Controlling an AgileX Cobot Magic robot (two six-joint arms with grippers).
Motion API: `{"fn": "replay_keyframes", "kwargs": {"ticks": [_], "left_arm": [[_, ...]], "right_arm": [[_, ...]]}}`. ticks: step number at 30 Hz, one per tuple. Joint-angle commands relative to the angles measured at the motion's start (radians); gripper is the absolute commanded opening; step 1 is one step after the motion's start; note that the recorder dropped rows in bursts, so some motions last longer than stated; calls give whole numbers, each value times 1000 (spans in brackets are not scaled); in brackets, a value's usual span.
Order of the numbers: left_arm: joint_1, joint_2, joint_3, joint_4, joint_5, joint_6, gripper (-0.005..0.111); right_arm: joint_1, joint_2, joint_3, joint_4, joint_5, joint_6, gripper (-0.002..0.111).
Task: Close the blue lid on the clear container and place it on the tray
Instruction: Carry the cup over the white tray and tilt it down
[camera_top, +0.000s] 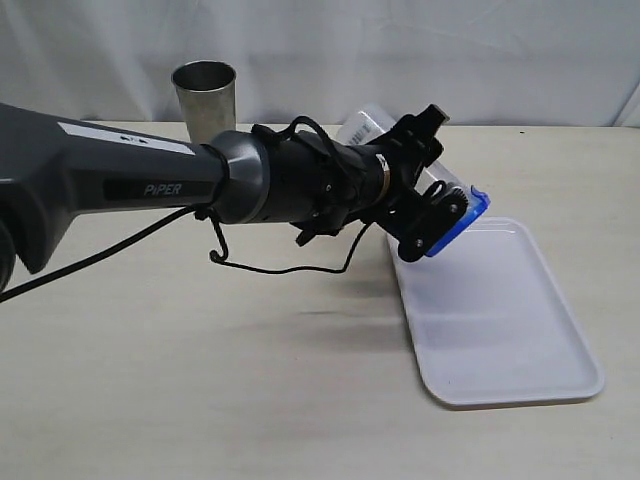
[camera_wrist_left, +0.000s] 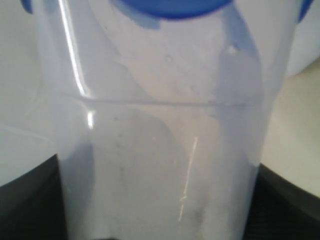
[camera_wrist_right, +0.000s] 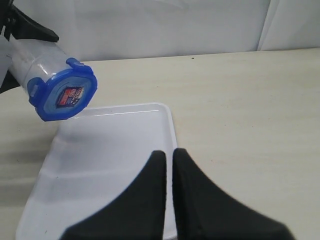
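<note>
The container (camera_top: 362, 122), its lid (camera_top: 466, 218) snapped on, is tilted lid-down in the air over a corner of the tray (camera_top: 505, 330), gripped round its body by the left end effector (camera_top: 436, 176). The right end effector (camera_wrist_right: 169, 161) is clenched on nothing, held up high, away from the tray. A steel cup (camera_top: 205, 95) stands farther back on the table (camera_top: 200, 390).

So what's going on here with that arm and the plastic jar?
The left pincer grips the clear container, with the blue lid on it, and holds it tilted in the air over one end of the tray. The right pincer is shut, holds nothing, and is held up high, away from the tray. The container is not yet set down.
</note>
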Motion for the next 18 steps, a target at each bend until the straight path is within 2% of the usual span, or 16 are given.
{"fn": "replay_keyframes", "kwargs": {"ticks": [1,4,8,14,18], "left_arm": [[-7,-8,-10,-114,2,-4,0],[-7,-8,-10,-180,-22,-4,0],[-7,-8,-10,-182,-68,3,0],[-40,-8,-10,85,86,62,0],[-63,-8,-10,165,164,62,0]], "right_arm": [[-4,-4,1,2,-3,-2,5],[-4,-4,1,2,-3,-2,5],[-4,-4,1,2,-3,-2,5],[-4,-4,1,2,-3,-2,5],[-4,-4,1,2,-3,-2,5]]}}
